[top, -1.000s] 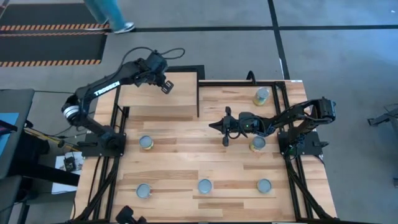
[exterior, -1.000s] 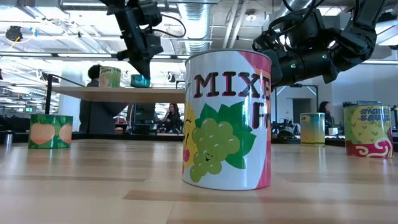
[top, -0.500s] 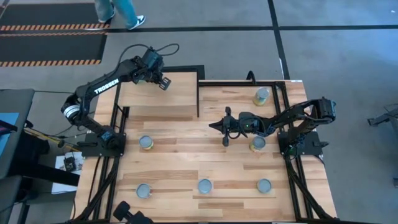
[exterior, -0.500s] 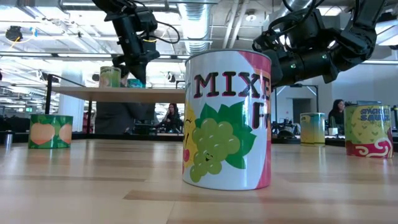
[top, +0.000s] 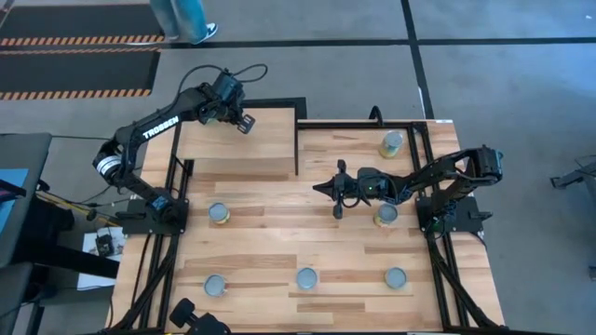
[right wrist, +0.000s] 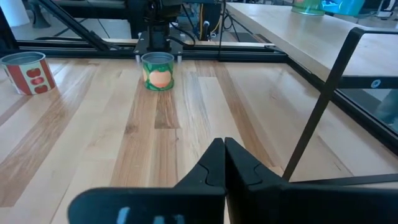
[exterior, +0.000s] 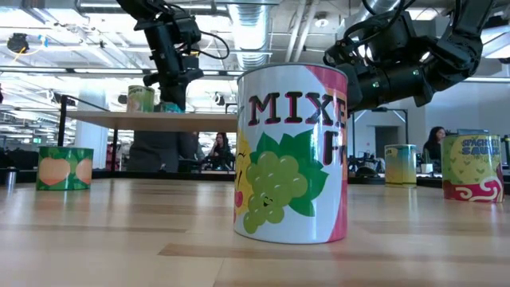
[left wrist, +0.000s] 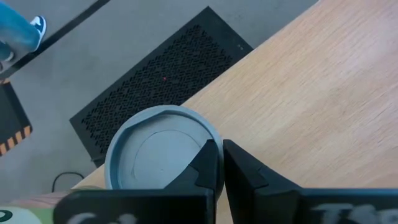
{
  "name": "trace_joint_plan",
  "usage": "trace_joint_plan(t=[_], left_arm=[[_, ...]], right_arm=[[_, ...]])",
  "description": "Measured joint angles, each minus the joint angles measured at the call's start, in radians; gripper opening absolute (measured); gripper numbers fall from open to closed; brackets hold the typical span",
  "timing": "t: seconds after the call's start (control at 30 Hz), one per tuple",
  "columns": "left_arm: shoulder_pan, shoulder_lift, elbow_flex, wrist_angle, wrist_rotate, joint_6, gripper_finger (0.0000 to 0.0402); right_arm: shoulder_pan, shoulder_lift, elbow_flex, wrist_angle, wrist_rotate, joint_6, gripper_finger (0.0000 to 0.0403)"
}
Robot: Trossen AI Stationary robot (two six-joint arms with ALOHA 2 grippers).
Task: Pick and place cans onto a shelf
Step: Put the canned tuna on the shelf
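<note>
The pale plywood shelf [top: 244, 149] stands at the table's back left. My left gripper [top: 220, 111] is over its back left corner, fingers shut, their tips at the rim of a grey-topped can [left wrist: 152, 152] standing on the shelf; the arm mostly hides it from above. In the low view this can [exterior: 170, 106] is under the left gripper [exterior: 170, 86], beside a green-labelled can [exterior: 141, 98]. My right gripper [top: 321, 188] is shut and empty above mid-table. Several cans stand on the table, among them one at back right [top: 392, 142] and one by the right arm [top: 386, 215].
Three cans stand along the front [top: 215, 285] [top: 306, 277] [top: 395, 276] and one at the left [top: 219, 213]. A mixed fruit can [exterior: 293, 151] fills the low view. A black frame rail [top: 297, 149] edges the shelf. A person [top: 184, 17] walks behind the table.
My left gripper has moved a little toward the shelf's back left corner, and the can under it shifted the same way. The person has walked along. The right arm has not moved.
</note>
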Motion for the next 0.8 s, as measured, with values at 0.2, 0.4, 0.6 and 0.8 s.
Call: trace_joint_plan(t=[0.2,0.4,0.6,0.8], left_arm=[[-0.001,0.0,0.0,-0.001,0.0,0.0,0.0025],[-0.003,0.0,0.0,-0.002,0.0,0.0,0.0028],[-0.005,0.0,0.0,-0.013,0.0,0.003,0.0029],[-0.014,0.0,0.0,-0.02,0.0,0.008,0.003]], right_arm=[[0.0,0.0,0.0,0.0,0.0,0.0,0.0009],[0.0,0.0,0.0,0.0,0.0,0.0,0.001],[0.0,0.0,0.0,0.0,0.0,0.0,0.001],[0.0,0.0,0.0,0.0,0.0,0.0,0.0011]])
